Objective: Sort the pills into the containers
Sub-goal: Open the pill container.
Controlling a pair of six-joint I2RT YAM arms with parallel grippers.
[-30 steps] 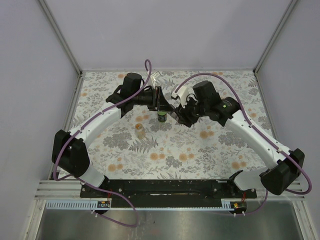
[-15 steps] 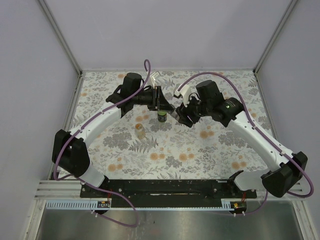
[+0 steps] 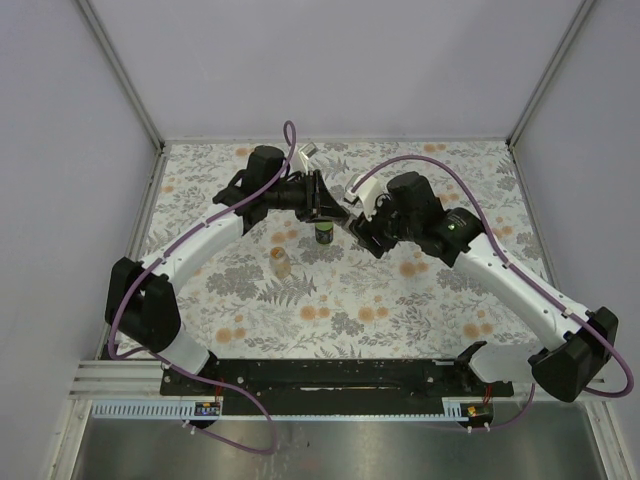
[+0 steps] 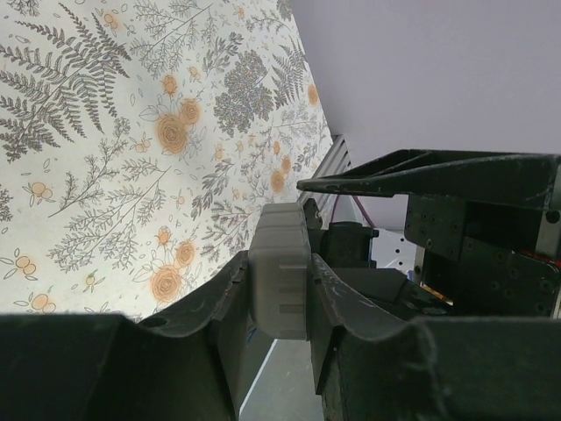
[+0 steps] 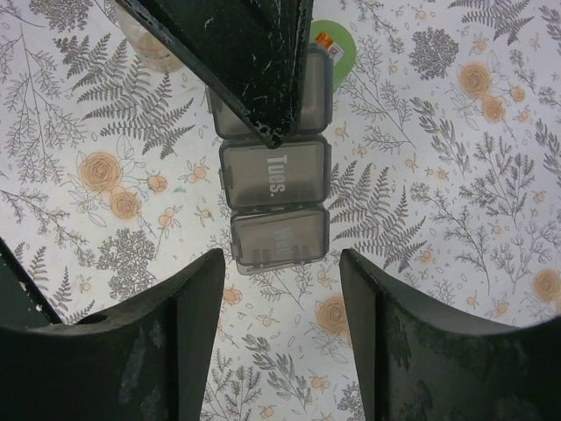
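Note:
My left gripper [image 4: 279,294] is shut on a grey weekly pill organizer [image 4: 279,263], seen end-on between its fingers. In the right wrist view the organizer [image 5: 273,175] hangs above the table, with its "Tues." lid and the end lid below it closed. The left fingers [image 5: 237,61] cover its upper part. My right gripper [image 5: 280,351] is open just below the organizer's free end and is not touching it. In the top view the left gripper [image 3: 325,205] and right gripper [image 3: 362,232] meet at mid-table. A green-lidded bottle [image 3: 323,234] stands just below them.
A small clear bottle [image 3: 281,262] stands on the floral table cover [image 3: 420,300], left of the green-lidded one; it also shows in the right wrist view [image 5: 145,39]. The green lid [image 5: 337,44] shows beside the organizer. Purple cables arc over both arms.
My right arm has shifted a little, towards the organizer's free end. My left gripper keeps its hold and has barely moved.

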